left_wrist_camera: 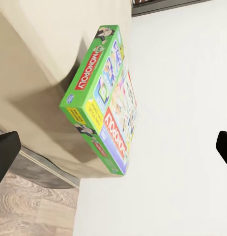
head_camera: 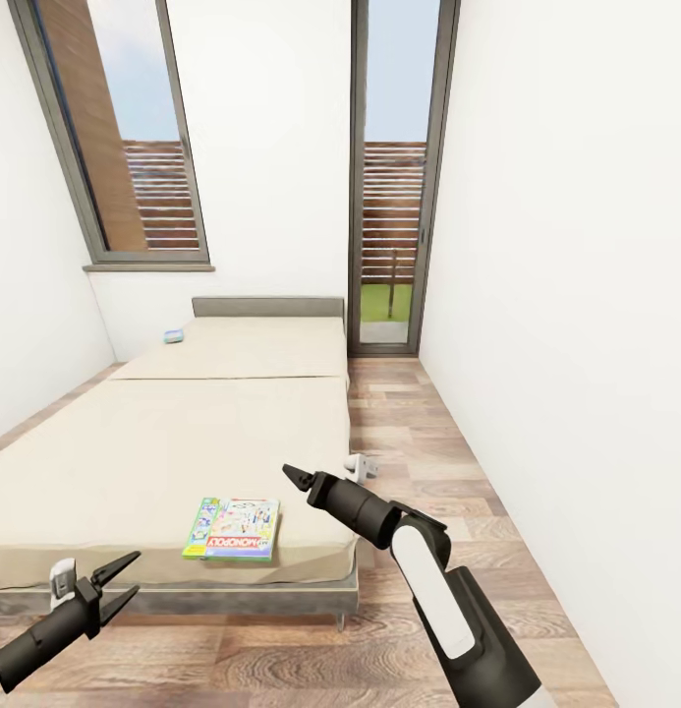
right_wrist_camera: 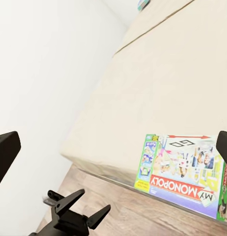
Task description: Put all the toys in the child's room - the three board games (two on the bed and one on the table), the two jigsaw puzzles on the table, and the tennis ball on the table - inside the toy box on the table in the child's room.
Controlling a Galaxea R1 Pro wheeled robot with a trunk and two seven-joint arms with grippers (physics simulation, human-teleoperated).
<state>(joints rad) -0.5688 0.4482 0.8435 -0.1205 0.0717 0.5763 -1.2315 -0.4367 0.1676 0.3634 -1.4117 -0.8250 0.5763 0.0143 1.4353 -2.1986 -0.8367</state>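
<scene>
A green Monopoly board game lies flat on the cream bed, near its front edge; it also appears in the wrist views. A second, small bluish board game rests far back on the bed by the wall. My left gripper hovers open, low in front of the bed's foot edge, left of the Monopoly box, holding nothing. My right gripper is open and empty, just right of and above the box. The toy box, table, jigsaw puzzles and tennis ball are out of view.
A white wall runs close along the right, leaving a strip of wood floor beside the bed. A glazed door and a window are at the back. The small white object by the bed's side is part of my right arm's wrist.
</scene>
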